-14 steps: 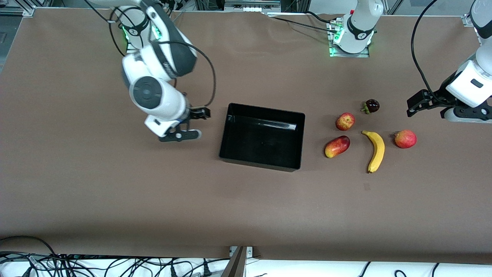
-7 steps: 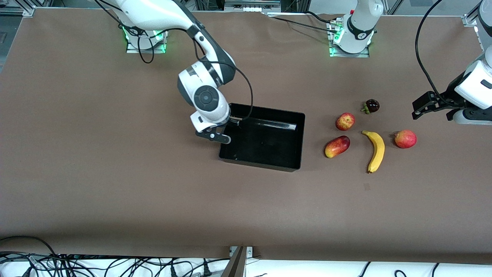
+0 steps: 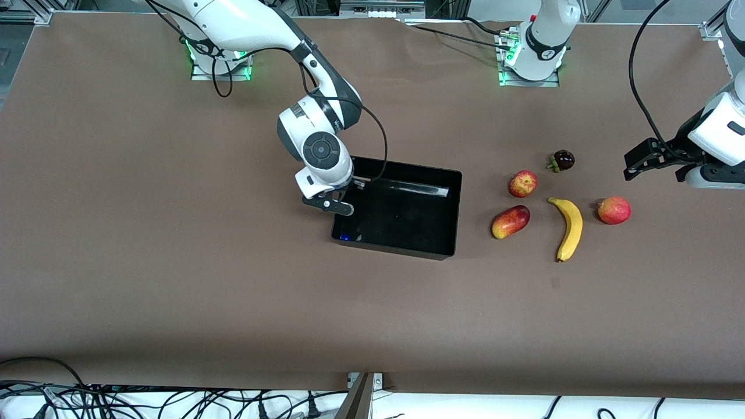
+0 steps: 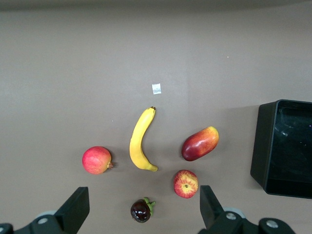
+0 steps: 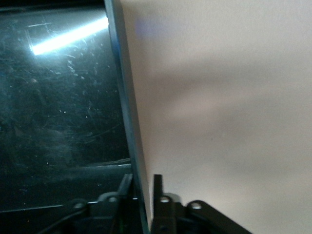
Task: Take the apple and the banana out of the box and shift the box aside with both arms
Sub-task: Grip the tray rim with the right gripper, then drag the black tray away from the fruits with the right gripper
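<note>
The box [image 3: 397, 206] sits mid-table, empty, and I take it as my landmark. My right gripper [image 3: 340, 203] is at its wall toward the right arm's end; the right wrist view shows the fingers pinching that wall [image 5: 127, 131], one inside and one outside. The apple [image 3: 522, 184] and banana [image 3: 568, 227] already lie out on the table, off the box's end toward the left arm, with a mango-like fruit [image 3: 510, 222], a round red fruit [image 3: 614, 210] and a dark fruit [image 3: 563, 160] around them. My left gripper [image 4: 141, 209] hangs over those fruits, fingers spread and holding nothing. I judge the box move needs both arms, so I'd keep the right pinch firm, bring the left onto the box's nearest wall, then slide level, clear of the fruit.
</note>
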You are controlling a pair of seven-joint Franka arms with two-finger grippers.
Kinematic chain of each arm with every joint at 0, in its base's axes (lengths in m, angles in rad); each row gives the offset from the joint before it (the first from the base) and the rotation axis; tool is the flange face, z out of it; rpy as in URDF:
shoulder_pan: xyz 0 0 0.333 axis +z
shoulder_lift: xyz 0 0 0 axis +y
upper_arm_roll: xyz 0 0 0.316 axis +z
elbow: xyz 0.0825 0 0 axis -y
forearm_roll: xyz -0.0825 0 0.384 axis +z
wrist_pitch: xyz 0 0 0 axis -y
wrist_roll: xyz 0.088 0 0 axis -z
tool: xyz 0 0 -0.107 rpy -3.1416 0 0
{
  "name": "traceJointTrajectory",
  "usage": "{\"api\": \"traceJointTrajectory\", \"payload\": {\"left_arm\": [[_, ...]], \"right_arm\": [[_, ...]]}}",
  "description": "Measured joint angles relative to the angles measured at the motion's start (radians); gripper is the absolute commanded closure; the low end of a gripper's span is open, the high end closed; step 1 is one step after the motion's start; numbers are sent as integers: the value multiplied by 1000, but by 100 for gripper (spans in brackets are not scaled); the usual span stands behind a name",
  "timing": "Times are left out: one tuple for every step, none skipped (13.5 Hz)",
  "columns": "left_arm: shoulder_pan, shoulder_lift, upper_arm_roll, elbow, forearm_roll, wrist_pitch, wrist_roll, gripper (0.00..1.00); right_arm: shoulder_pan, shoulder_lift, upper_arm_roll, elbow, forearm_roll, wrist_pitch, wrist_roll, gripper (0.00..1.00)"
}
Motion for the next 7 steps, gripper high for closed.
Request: {"api": "traceJointTrajectory", "payload": {"left_arm": [[0,0,-1,0,0,0,0,0],[0,0,-1,0,0,-1,0,0],[0,0,-1,0,0,-1,0,0],[0,0,-1,0,0,-1,0,0],[0,0,-1,0,0,-1,0,0],[0,0,-1,0,0,-1,0,0],[0,0,-1,0,0,-1,0,0]], "right_arm": [[-4,-7,-3,0,0,-2,-30,100],[-9,-16,-4,0,0,-3,-61,100],[-18,-27,-10,1,0,-3,-86,100],[-33,-41,-16,1,-1,-7,-130,100],[-58,-58,-21,1,-2,-21,-190,100],[-91,-80,-27,0,-3,-46,-268,100],[-130,-105,-34,-2,-3,-81,-370,100]]}}
